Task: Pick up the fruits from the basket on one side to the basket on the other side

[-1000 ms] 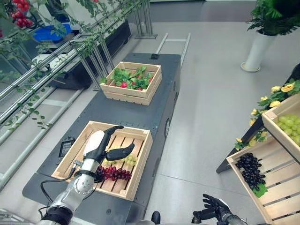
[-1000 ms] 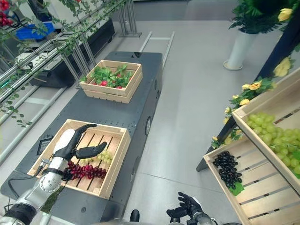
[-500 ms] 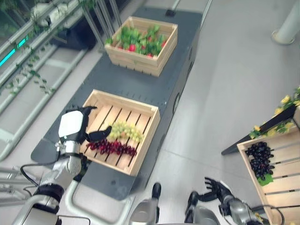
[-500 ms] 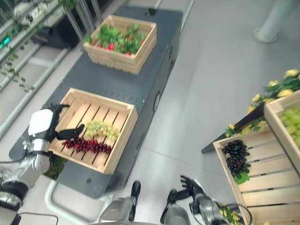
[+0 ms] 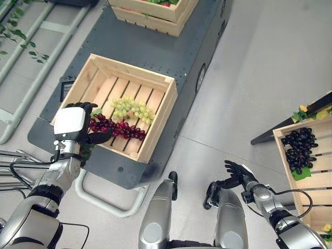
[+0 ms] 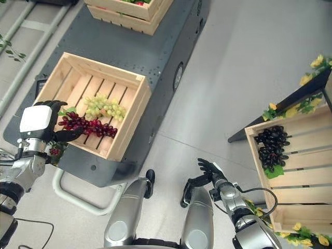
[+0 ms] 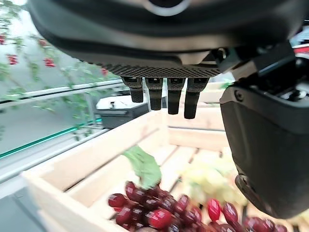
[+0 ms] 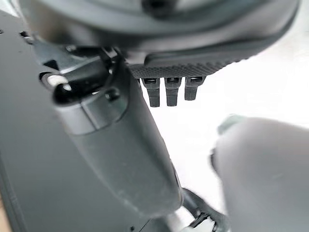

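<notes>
The left hand (image 5: 72, 127) hangs at the near corner of the wooden crate (image 5: 161, 111) on the dark cart (image 5: 199, 31), right over the stem end of the red grapes (image 5: 116, 128). From its own wrist camera the fingers (image 7: 161, 94) stand out straight and spread, the thumb apart from them, with the red bunch and its green leaf (image 7: 142, 166) lying on the slats below — nothing is gripped. The hand is wide and empty, poised above the fruit rather than around it.

Inside the same crate the green grapes (image 5: 132, 108) lie just beside the red ones, touching or nearly so. Both bunches rest on the slats, so by my reading neither has left its starting place.

Off to the robot's right stands a tilted crate (image 5: 311, 181) on a display stand, with a bunch of black grapes (image 5: 298, 153) already lying in it by a leaf. Whether that bunch came from the cart I cannot say. Yellow flowers (image 5: 311, 111) trim the stand's edge.

The right hand (image 5: 236, 174) is low by the robot's side, well apart from any fruit, its fingers loosely spread and holding nothing.

So the job looks barely begun for these two bunches — the red one needs closing on, lifting and carrying across, then the green. A second crate (image 5: 150, 10) with greenery sits farther along the cart.
</notes>
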Controlling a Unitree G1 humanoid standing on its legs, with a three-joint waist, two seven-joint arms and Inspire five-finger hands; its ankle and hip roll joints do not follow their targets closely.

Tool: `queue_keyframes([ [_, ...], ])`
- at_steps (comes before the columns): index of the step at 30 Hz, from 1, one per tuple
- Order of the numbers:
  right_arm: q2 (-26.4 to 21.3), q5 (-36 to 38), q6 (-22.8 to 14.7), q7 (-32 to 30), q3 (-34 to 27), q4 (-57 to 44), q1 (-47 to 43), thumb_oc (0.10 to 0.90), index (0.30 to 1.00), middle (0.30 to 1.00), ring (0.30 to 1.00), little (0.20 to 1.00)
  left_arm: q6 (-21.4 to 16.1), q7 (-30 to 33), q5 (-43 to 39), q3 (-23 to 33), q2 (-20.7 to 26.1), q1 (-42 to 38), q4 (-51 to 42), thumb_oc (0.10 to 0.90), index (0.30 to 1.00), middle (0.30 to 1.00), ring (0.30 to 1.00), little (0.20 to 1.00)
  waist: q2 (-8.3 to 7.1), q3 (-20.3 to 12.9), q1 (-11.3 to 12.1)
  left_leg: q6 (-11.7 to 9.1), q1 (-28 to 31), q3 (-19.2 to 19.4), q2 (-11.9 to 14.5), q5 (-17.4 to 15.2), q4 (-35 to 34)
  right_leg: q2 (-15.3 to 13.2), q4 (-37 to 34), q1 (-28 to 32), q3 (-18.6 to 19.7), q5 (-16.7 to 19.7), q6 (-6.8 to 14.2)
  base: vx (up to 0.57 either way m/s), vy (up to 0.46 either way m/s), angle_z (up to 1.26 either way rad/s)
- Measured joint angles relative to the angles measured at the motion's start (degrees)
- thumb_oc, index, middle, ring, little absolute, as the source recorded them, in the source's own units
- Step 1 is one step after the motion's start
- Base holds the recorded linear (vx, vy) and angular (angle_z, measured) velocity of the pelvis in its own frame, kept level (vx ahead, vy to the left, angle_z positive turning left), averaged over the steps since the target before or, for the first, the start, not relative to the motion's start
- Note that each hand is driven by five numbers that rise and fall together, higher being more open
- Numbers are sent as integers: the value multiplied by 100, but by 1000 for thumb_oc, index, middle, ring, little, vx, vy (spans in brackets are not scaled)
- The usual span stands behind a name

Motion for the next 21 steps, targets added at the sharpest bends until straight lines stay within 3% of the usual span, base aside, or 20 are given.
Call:
queue_keyframes([
  [8, -40, 162, -1, 0, -19, -69, -3, 800, 900, 900, 900, 900, -9, -1, 565, -456, 104, -239, -24, 800, 900, 900, 900, 900, -46, 42, -153, -57, -560, -51, 149, -74, 455, 100, 372, -523, 4, -81, -82, -8, 50, -3],
  [12, -115, 154, -2, 1, 25, -211, -155, 800, 900, 900, 900, 900, 26, -77, 737, -806, 402, -690, -56, 800, 900, 900, 900, 900, -99, 69, -147, -81, -990, -150, 157, -89, 667, 142, 539, -891, -12, -102, -121, 6, 35, 6],
  [21, -194, 139, 1, 30, 297, -229, -429, 800, 900, 900, 900, 900, 263, -1003, 1114, -1523, 855, -1566, -228, 800, 900, 900, 900, 900, -213, 84, -122, -89, -1391, -204, 236, -153, 910, 178, 616, -1135, -122, -90, -138, 6, 15, 5],
])
